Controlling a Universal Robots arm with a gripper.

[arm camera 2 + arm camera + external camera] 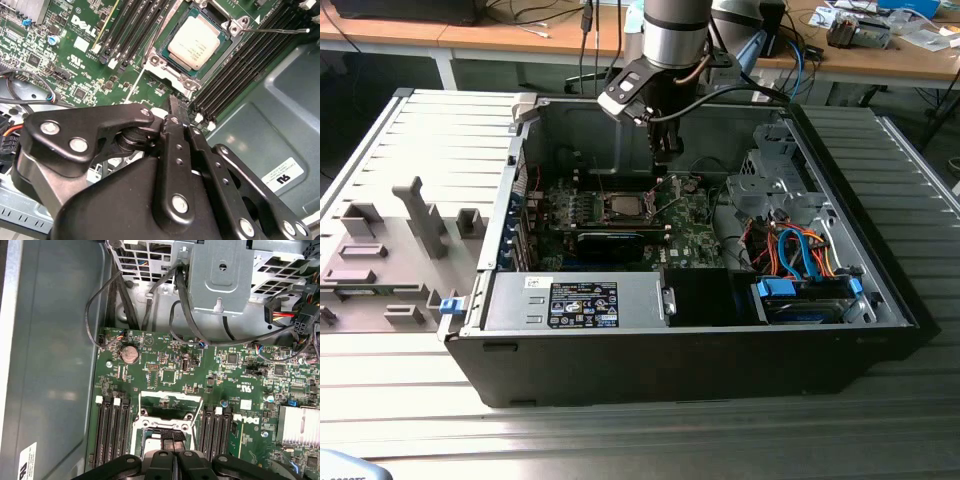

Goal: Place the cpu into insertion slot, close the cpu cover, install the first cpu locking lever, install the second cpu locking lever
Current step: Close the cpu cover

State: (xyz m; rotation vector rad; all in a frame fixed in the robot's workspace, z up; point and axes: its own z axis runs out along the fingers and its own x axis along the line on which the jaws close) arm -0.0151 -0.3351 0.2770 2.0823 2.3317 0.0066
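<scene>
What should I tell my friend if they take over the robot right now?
Hand: shut, nothing seen in it, hanging close over the insertion slot inside the computer case.
Cpu: lying flat in the slot, silver top up.
Cpu cover: looks open, tipped up off the cpu, with green board showing through its window.
Locking lever: sticks out free, not latched. I cannot tell about the other one.
Done: cpu placed.
Left: cover to close, both levers to latch.
</scene>
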